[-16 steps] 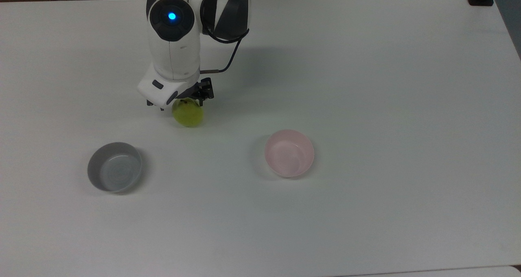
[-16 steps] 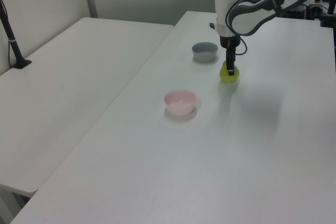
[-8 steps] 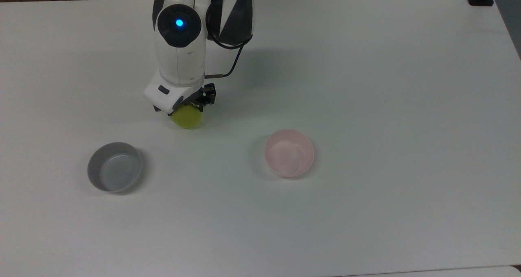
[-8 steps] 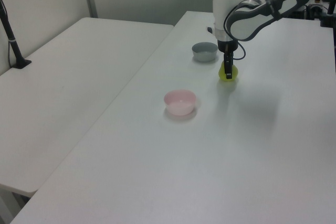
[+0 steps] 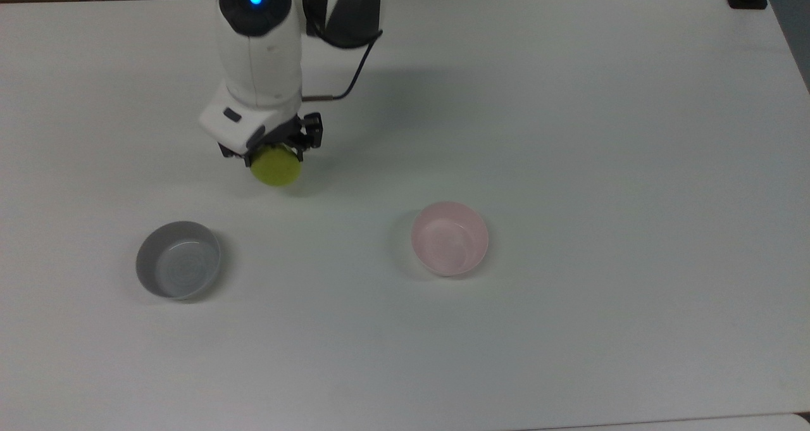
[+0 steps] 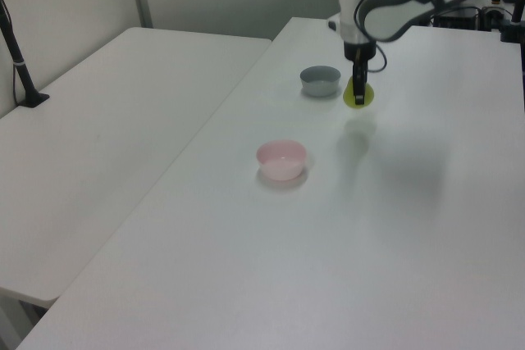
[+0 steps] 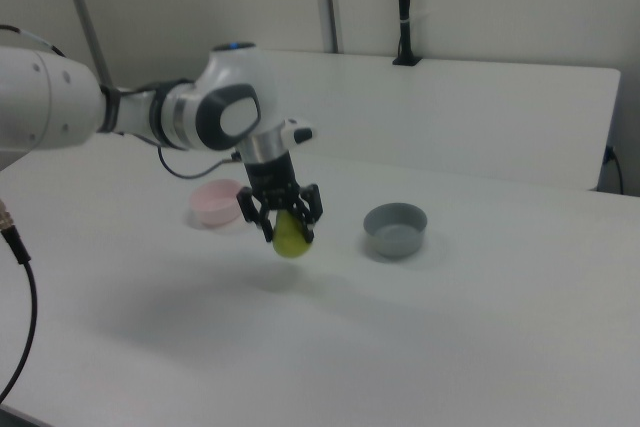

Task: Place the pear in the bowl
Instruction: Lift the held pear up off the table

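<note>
The yellow-green pear (image 5: pixel 275 166) hangs clear of the white table, its shadow below it in the right view, where the pear (image 7: pixel 291 235) sits between black fingers. My gripper (image 5: pixel 271 156) is shut on the pear (image 6: pixel 359 94) from above. The pale pink bowl (image 5: pixel 450 238) stands empty toward the top view's right and lower than the pear. In the right view the pink bowl (image 7: pixel 216 204) lies behind the arm, to the gripper's (image 7: pixel 285 223) left. In the left view the pink bowl (image 6: pixel 281 159) sits nearer the camera than the gripper (image 6: pixel 358 92).
A grey bowl (image 5: pixel 179 259) of similar size stands empty at the top view's lower left, close below the pear; it is also the grey bowl (image 7: pixel 395 229) in the right view and the grey bowl (image 6: pixel 320 80) in the left view. A second white table (image 6: pixel 98 145) adjoins.
The gripper has risen with the pear, lifting it off the table, and shifted slightly toward the top view's left.
</note>
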Motion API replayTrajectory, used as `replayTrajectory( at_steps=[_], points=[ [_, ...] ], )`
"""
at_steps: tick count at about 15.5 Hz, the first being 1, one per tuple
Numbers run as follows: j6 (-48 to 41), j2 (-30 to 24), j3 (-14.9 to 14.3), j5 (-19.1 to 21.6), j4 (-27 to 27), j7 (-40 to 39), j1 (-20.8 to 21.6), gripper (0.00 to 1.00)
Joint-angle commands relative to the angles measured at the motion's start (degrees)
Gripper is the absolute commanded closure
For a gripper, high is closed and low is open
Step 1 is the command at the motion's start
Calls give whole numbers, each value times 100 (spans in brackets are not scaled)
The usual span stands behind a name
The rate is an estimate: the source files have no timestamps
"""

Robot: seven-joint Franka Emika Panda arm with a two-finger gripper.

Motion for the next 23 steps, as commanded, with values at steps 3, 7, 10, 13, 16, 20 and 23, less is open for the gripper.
replayTrajectory(
  at_steps=[3,7,10,13,16,20,23],
  points=[
    [-1034,-845,-160,181,279,-62,238,87],
    [-1141,-979,-194,181,393,8,342,87],
    [-1079,-786,-712,233,638,359,1079,87],
    [-1070,-339,-880,532,1147,746,1528,87],
    [-1044,102,-889,594,1658,1072,1775,87],
    [-886,629,-880,734,2141,1484,1942,87],
    [-509,779,-880,787,2186,1669,2074,86]
  ],
)
